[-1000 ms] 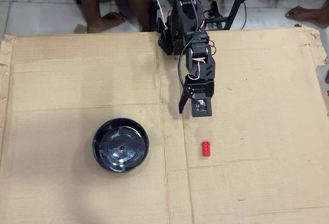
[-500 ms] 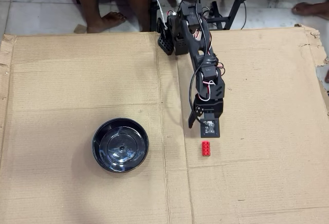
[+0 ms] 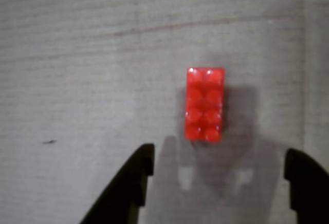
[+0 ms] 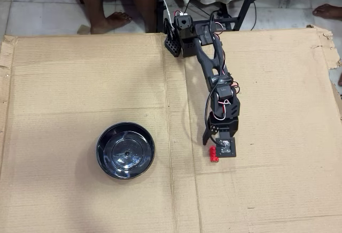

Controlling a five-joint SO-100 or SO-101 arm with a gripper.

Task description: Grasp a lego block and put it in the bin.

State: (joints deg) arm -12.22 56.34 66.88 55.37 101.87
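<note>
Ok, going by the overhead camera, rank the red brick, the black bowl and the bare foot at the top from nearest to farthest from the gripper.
1. The red brick, right at the gripper.
2. The black bowl, off to the left.
3. The bare foot, beyond the cardboard's top edge, upper left.

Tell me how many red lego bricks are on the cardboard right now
1. The lego block lies flat on the cardboard, right of the black bowl in the overhead view, just ahead of the open pincer. The arm could hide others, though none show.
</note>
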